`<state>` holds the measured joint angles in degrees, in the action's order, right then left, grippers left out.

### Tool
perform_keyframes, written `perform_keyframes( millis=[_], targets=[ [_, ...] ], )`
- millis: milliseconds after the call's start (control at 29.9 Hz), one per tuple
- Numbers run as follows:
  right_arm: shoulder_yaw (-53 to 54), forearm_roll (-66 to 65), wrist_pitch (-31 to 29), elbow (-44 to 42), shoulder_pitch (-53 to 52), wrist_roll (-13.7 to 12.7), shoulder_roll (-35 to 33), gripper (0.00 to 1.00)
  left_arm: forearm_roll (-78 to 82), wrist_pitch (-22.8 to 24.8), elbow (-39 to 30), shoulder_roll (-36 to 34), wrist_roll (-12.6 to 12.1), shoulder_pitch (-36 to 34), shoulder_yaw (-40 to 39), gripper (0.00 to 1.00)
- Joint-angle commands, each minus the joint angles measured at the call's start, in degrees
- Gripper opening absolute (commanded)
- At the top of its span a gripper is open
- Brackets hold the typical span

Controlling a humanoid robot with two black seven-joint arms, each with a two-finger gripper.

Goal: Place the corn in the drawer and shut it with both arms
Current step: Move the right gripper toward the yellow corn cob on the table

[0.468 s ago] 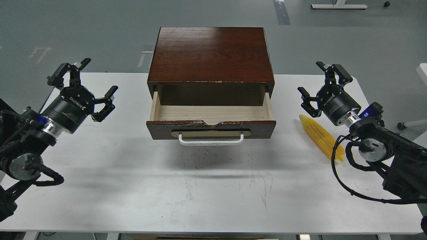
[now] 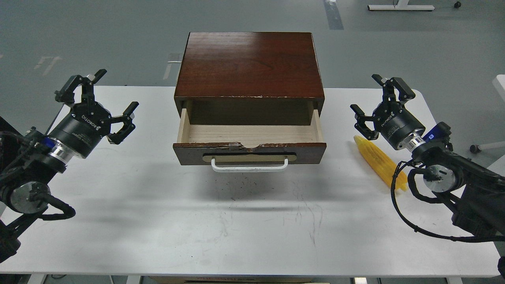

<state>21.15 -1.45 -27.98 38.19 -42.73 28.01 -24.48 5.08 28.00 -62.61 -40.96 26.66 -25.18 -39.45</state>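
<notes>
The dark brown drawer (image 2: 249, 152) is pulled open from its cabinet (image 2: 249, 65) at the table's middle back, and its pale wood inside is empty. Its white bar handle (image 2: 249, 166) faces me. The yellow corn (image 2: 378, 161) lies on the white table (image 2: 236, 221) to the right of the drawer, partly behind my right arm. My right gripper (image 2: 378, 103) is open and empty, held above the table just beyond the corn's far end. My left gripper (image 2: 98, 98) is open and empty, held up left of the drawer.
A black cable loop (image 2: 410, 221) hangs from my right arm over the table's right side. The table's front edge runs along the bottom of the view. Grey floor lies beyond the table.
</notes>
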Motion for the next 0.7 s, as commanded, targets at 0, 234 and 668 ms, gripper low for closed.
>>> perform_keyframes(
  millis=[0, 234, 668],
  targets=[
    [-0.32, -0.83, -0.02, 1.09, -1.90, -0.01, -2.93, 0.99, 0.54, 0.00, 0.65, -0.26, 0.06, -2.05, 0.51, 1.00],
    [-7.95, -11.53, -0.02, 6.63, -12.36, -0.01, -15.85, 0.99, 1.95, 0.00, 1.09, -0.43, 0.23, -3.55, 0.86, 1.00],
    [-16.92, -65.57, 1.08, 11.20, -17.56, -0.01, -25.45, 0.99, 2.83, 0.00, 0.39, 0.54, 0.58, -3.73, 0.86, 1.00]
  ],
)
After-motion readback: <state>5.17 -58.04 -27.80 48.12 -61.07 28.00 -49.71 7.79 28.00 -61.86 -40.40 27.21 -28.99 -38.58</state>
